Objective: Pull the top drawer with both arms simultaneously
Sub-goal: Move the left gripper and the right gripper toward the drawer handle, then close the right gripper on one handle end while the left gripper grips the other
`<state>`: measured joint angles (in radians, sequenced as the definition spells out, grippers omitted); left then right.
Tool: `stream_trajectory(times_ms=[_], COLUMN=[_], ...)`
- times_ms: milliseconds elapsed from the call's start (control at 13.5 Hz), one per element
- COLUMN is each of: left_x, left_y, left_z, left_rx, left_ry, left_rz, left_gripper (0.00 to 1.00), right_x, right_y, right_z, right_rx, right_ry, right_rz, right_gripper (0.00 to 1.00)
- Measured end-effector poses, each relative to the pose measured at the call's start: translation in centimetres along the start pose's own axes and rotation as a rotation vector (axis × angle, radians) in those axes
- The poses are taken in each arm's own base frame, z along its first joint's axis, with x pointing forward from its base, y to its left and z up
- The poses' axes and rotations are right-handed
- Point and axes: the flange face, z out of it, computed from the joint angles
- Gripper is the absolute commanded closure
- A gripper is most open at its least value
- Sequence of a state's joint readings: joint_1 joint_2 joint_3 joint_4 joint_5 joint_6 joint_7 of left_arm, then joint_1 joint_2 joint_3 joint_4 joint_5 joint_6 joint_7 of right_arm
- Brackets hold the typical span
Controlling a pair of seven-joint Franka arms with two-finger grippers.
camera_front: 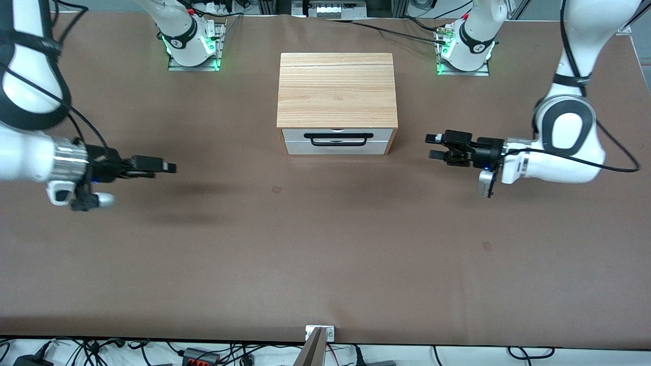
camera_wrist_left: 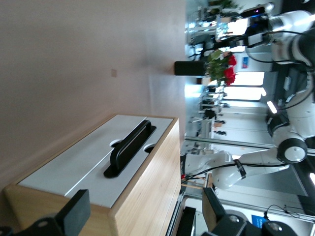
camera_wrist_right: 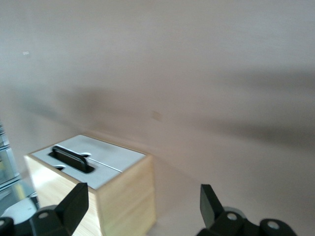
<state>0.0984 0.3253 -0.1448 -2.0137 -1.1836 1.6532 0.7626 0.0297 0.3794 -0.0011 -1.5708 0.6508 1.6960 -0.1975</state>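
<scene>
The top drawer [camera_front: 297, 135] is shut, its white front facing the front camera under the cabinet's light-wood top board [camera_front: 337, 89]. Its long black bar handle [camera_front: 338, 139] is untouched. My left gripper [camera_front: 434, 146] is open above the table, toward the left arm's end, level with the drawer front and well apart from it. My right gripper [camera_front: 172, 167] is open above the table toward the right arm's end, farther from the cabinet. The left wrist view shows the drawer [camera_wrist_left: 106, 189] and handle [camera_wrist_left: 129, 147] between the open fingers of the gripper [camera_wrist_left: 145, 216]. The right wrist view shows the drawer [camera_wrist_right: 101, 178] beyond the gripper [camera_wrist_right: 142, 201].
The brown table mat [camera_front: 325, 244] spreads wide around the cabinet. The arm bases [camera_front: 193, 46] [camera_front: 465, 48] stand beside the cabinet's back. A metal bracket [camera_front: 319, 334] sits at the table's near edge, with cables below it.
</scene>
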Motion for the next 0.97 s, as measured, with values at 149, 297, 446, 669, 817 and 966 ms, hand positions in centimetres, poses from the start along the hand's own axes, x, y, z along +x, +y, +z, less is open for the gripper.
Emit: stream_trajectory(times_ms=[149,297,446,669,817,966], left_x=[-1.4,-1.5,-1.4,-2.3,-2.7,-2.9], left_y=[-4.0,-6.8,-8.2,-10.4,-11.4,-11.2], left_z=[2.8,6.2,10.8,15.1,15.8,16.6], left_rx=[-0.069,-0.115,-0.165,-0.21,-0.218,-0.226], left_ry=[0.053,0.135,0.198,0.199,0.192,0.179], left_rz=[0.028,0.046,0.056,0.023,0.007,0.007], left_gripper=[0.0,0.0,0.0,0.07,0.16,0.23], right_x=[1.6,2.8,3.4,2.8,1.9,1.4], right_y=[-0.5,-0.8,-1.6,-4.3,-4.8,-3.7], right_z=[3.8,7.5,11.4,18.6,23.5,26.6], right_rx=[0.116,0.2,0.254,0.325,0.46,0.582], right_ry=[0.008,0.037,0.083,0.097,0.04,-0.003], right_rz=[-0.063,-0.091,-0.134,-0.163,-0.183,-0.213], right_gripper=[0.0,0.0,0.0,0.0,0.0,0.0])
